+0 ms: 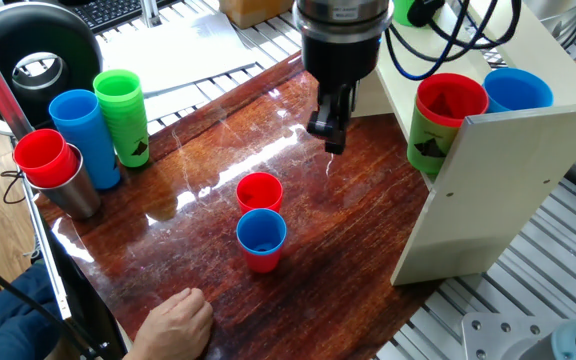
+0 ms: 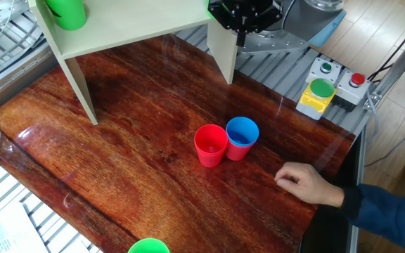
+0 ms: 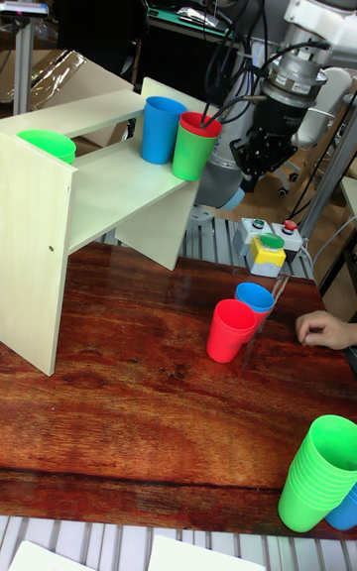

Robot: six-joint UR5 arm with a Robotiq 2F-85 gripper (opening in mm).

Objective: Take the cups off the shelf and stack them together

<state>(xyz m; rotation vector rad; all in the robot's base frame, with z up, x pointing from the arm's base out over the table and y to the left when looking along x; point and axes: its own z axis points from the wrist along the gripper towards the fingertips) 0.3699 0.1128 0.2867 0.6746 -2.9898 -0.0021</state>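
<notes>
While gripper (image 1: 330,128) hangs empty, fingertip gap unclear, shelf (image 1: 498,190) edge cropped

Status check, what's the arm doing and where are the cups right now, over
Claw raised over table, empty, jaw state unclear. Red cup and blue cup on table; others on shelf and near table edges. Person's hand on table edge near cups.
</notes>
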